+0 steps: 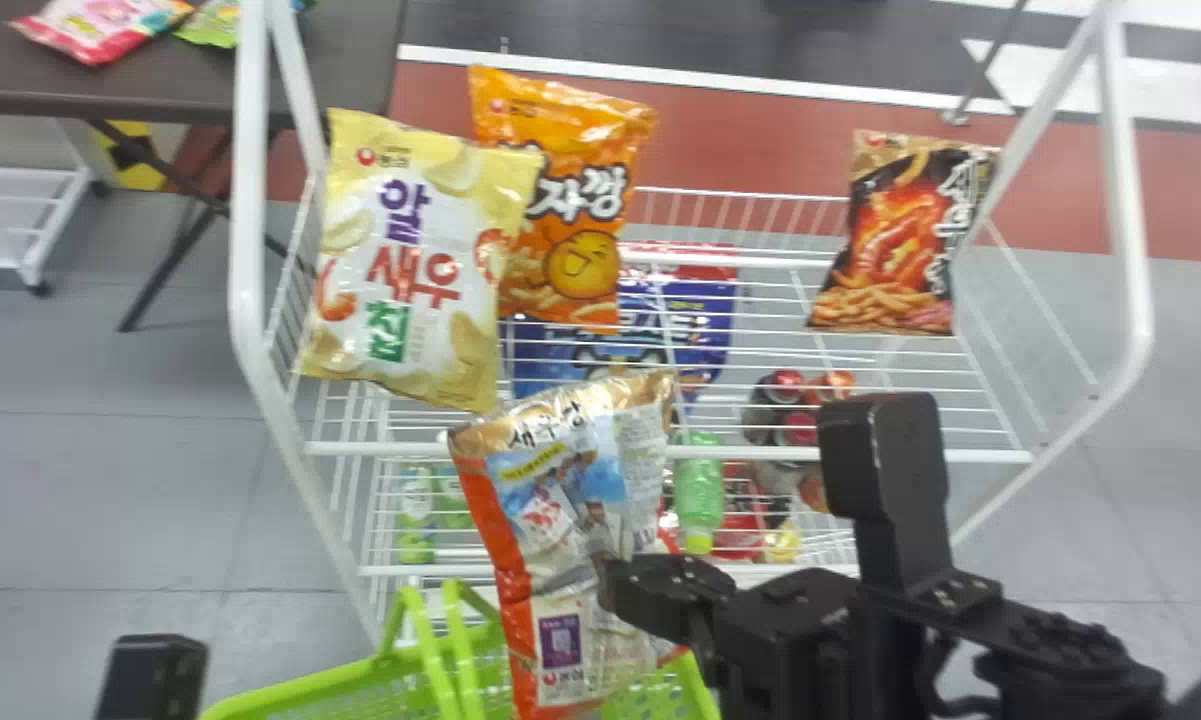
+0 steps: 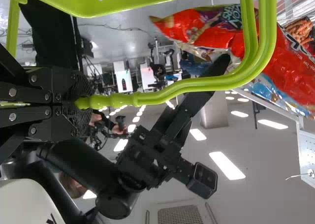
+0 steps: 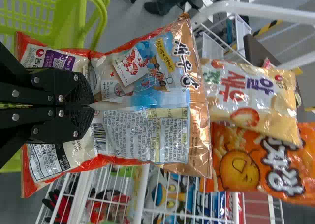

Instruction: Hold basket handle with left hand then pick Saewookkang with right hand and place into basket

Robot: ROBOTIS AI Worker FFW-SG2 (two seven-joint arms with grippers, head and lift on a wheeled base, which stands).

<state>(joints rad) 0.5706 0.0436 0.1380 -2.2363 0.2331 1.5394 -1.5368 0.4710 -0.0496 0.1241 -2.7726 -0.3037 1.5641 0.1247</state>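
Both sets of jaws are closed on something: the Saewookkang [image 1: 560, 500] is pinched at its back by the right gripper [image 1: 608, 588], above the basket [image 1: 310, 688]; the basket handle [image 2: 147, 98] is clenched by the left gripper [image 1: 152, 676]. Beyond, a yellow bag [image 1: 415, 260] and an orange bag [image 1: 570, 250] are held by the white rack [image 1: 248, 200].

The head view looks forward and down from farthest back, over rack [image 1: 249, 200] and basket [image 1: 320, 684]. The left wrist view, near the basket, faces ceiling lights [image 2: 226, 166]; the right wrist view faces the bag [image 3: 147, 130] closely. All three share bag and basket.
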